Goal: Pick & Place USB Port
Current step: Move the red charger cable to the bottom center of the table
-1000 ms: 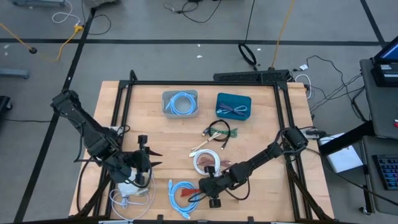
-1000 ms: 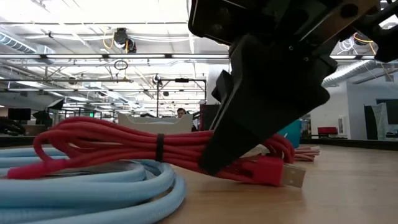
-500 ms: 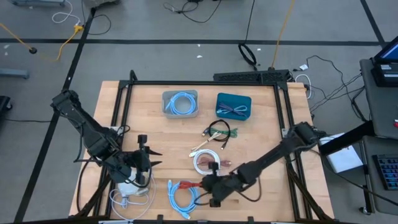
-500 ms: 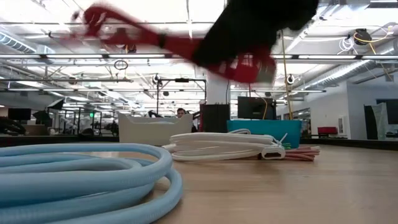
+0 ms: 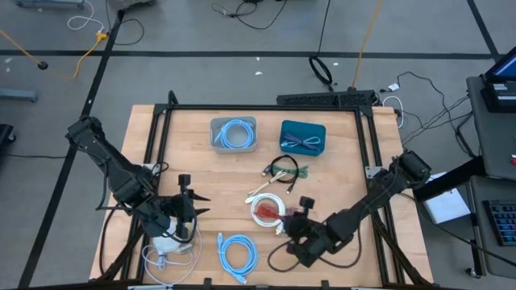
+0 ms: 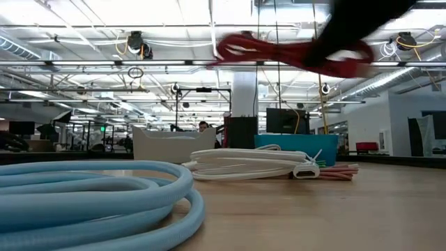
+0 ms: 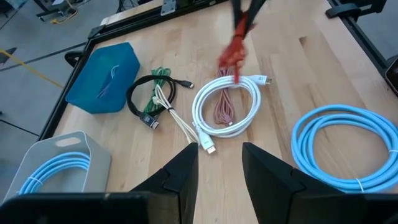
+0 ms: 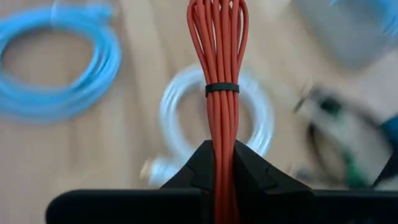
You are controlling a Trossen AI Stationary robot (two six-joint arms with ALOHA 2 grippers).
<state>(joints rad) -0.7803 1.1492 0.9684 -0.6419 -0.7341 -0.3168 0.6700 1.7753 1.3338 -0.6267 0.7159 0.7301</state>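
Note:
A red USB cable bundle [image 8: 222, 56], tied with a black band [image 8: 222, 88], is in my right gripper [image 8: 222, 163], which is shut on it. In the high view the bundle [image 5: 264, 210] hangs in the air over a white cable coil [image 5: 271, 203]. The low view shows it [image 6: 279, 51] well above the table. A grey bin [image 5: 234, 133] holding a blue cable and a teal bin [image 5: 302, 137] stand at the far side. My left gripper [image 5: 192, 208] waits open at the table's near left; the white coil [image 7: 227, 109] lies ahead of it. My right gripper pinches the red bundle between its two fingers at one end [image 8: 222, 134]. The bundle runs on forward along the fingers, its looped end [image 8: 219, 12] free. It is lifted clear of the table and lies about level in the low view.
A light blue coil [image 5: 238, 254] lies near the near edge and fills the low view's foreground [image 6: 97, 202]. Black, green and cream cables [image 5: 282, 171] lie mid-table. A white cable heap [image 5: 165, 250] sits by the left arm. A black frame [image 5: 266, 106] borders the table.
My right gripper, shut on the red bundle, has lifted it off the light blue coil. It has carried the bundle up and toward the table's far right, to over the white coil. The blue coil stayed in place.

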